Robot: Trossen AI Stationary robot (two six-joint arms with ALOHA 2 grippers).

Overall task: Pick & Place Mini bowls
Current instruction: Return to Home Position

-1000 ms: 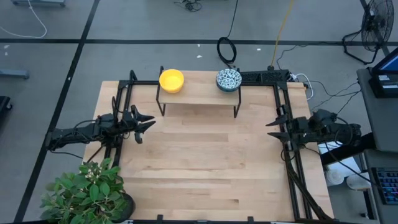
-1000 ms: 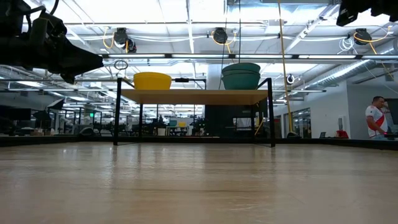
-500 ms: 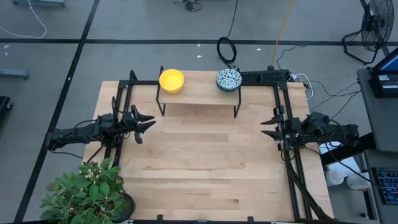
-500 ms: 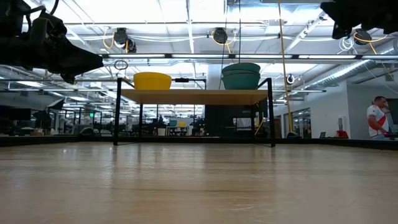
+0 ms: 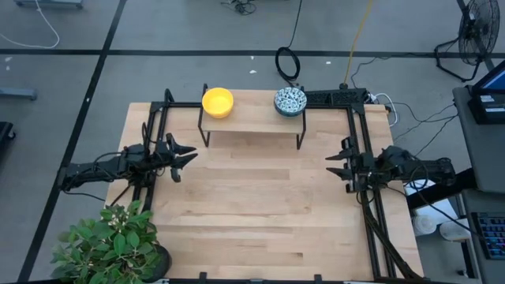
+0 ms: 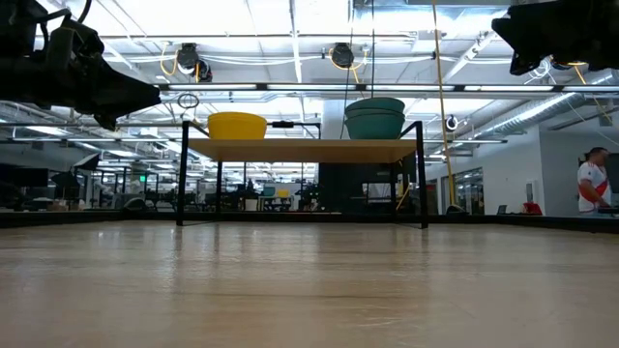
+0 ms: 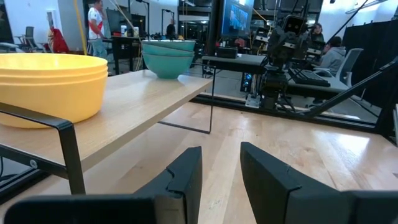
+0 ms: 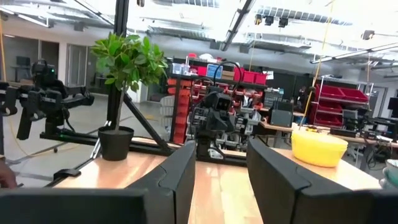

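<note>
A stack of yellow mini bowls (image 5: pixel 218 102) and a stack of blue-green patterned mini bowls (image 5: pixel 289 101) rest by their bases on a small raised wooden shelf (image 5: pixel 252 121) at the table's far side. The left wrist view shows the yellow stack (image 7: pixel 50 87) and the teal stack (image 7: pixel 168 56); the right wrist view shows the yellow bowls (image 8: pixel 318 147). My left gripper (image 5: pixel 192 155) hovers open at the left edge, pointing level toward the table's middle. My right gripper (image 5: pixel 331 167) hovers open at the right edge, high above the table (image 6: pixel 508 29). Neither has anything between its fingers.
A potted plant (image 5: pixel 110 241) stands at the near left corner. Black frame rails (image 5: pixel 371 213) run along the table's left and right sides. The shelf stands on thin black legs (image 6: pixel 182 174). A person (image 6: pixel 592 184) is in the room beyond.
My right gripper has sunk and moved toward the table's middle, away from the right edge, staying open. My left gripper and the bowls have kept still.
</note>
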